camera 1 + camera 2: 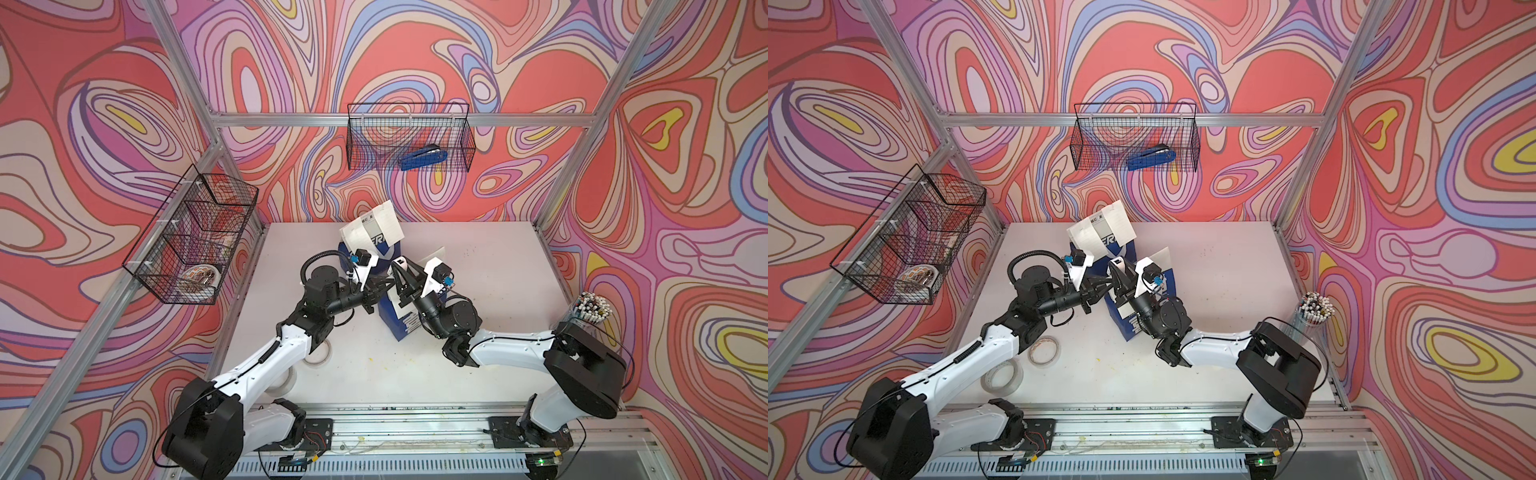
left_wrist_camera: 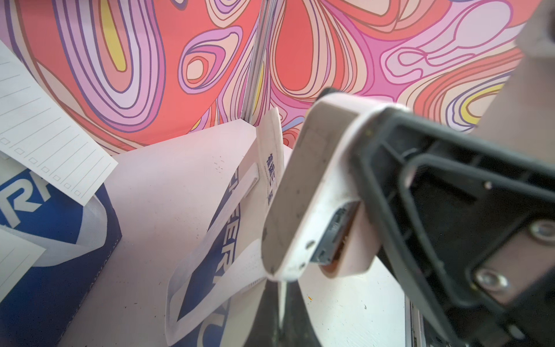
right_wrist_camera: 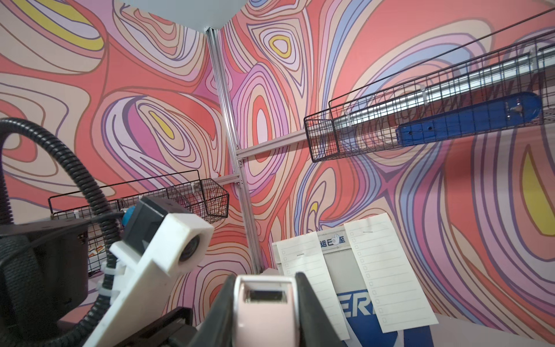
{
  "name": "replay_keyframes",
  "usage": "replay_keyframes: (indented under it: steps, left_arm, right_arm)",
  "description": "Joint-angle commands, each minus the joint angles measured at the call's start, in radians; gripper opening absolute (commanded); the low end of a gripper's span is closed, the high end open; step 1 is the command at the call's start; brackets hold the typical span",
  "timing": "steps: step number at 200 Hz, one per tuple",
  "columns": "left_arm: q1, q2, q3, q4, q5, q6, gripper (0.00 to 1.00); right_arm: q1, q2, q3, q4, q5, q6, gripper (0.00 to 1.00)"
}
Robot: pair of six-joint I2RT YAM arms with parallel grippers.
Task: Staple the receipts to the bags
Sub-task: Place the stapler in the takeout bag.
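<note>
The nearer bag (image 1: 392,323) is standing at the middle of the table (image 1: 478,374), directly between the two hands, and they are hiding its top edge in both top views. The farther bag (image 3: 366,330) is standing just behind it and carrying two lined receipts (image 3: 390,270) on its face. Each is showing a small dark mark near its top, probably a staple, so the nearer bag is likely the one in hand. In the left wrist view its upper edge is rising just beside a white stapler (image 2: 309,180), against the stapler's back rather than at its metal mouth; whether any paper is sitting inside that mouth I cannot tell. The right gripper (image 3: 265,288) is clamping the stapler's body with its jaws partway closed, and the stapler's long axis is pointing down toward the left gripper. The left gripper (image 1: 384,287) is sitting fully closed at the bag's left side, perhaps pinching a thin white edge, though that is unclear. The next move is probably turning on bringing the mouth across that top edge.
</note>
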Motion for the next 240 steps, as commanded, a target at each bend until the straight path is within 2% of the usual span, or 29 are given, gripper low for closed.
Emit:
replay_keyframes:
  steps: [1,44,70,114,136,172,240]
  left_arm:
    - [-0.003,-0.006,0.005,0.110,0.040,0.001,0.00]
    - [-0.004,-0.017,0.015,0.087,0.018,0.016,0.00]
    - [-0.004,-0.029,0.026,0.041,-0.007,0.049,0.00]
    - [-0.003,-0.042,0.023,0.024,-0.015,0.077,0.00]
    - [-0.004,-0.040,0.021,0.027,-0.009,0.084,0.00]
    - [-0.005,-0.040,0.030,0.002,-0.005,0.122,0.00]
    - [-0.010,-0.041,0.053,-0.043,-0.016,0.210,0.00]
  right_arm:
    - [0.002,0.034,-0.009,0.050,0.024,-0.024,0.05]
    - [-0.010,0.052,-0.016,0.061,0.003,-0.012,0.05]
    - [-0.008,0.004,-0.041,-0.001,-0.028,0.003,0.04]
    - [-0.009,-0.061,-0.064,-0.160,-0.009,-0.001,0.05]
    - [-0.009,-0.063,-0.062,-0.202,0.016,-0.003,0.09]
    - [-0.009,-0.100,0.028,-0.467,0.025,-0.003,0.19]
    - [-0.010,-0.202,0.018,-0.605,-0.042,0.018,0.38]
